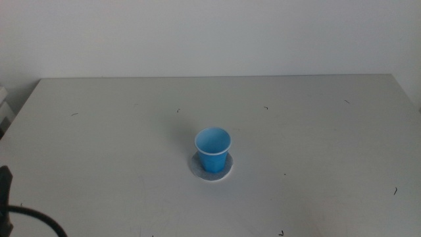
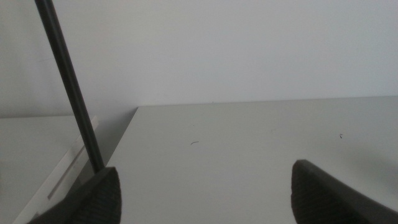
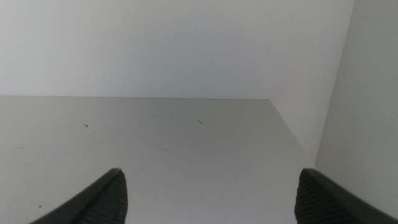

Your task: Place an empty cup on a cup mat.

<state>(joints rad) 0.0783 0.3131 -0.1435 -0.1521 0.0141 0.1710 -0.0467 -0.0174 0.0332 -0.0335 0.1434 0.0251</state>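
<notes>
The cup (image 1: 212, 150) is a small, bright blue tapered one with a thin white rim and a paler blue inside, which looks empty; it stands upright on the cup mat (image 1: 212, 168), near the middle of the table (image 1: 99, 145). Only a narrow grey-white ring of the mat shows around the cup's base, wider at the front; the rest is hidden beneath the cup. Neither arm is near it. The left gripper (image 2: 205, 193) shows in its own wrist view, its two dark jaws spread wide apart over bare tabletop with nothing between them, and a dark cable (image 2: 68, 87) slants past one jaw. The right gripper (image 3: 208, 196) likewise hangs over bare table near a corner, jaws wide apart and holding nothing. In the middle view a dark cable loop (image 1: 26, 217) sits at the bottom left edge, cut off by the frame.
</notes>
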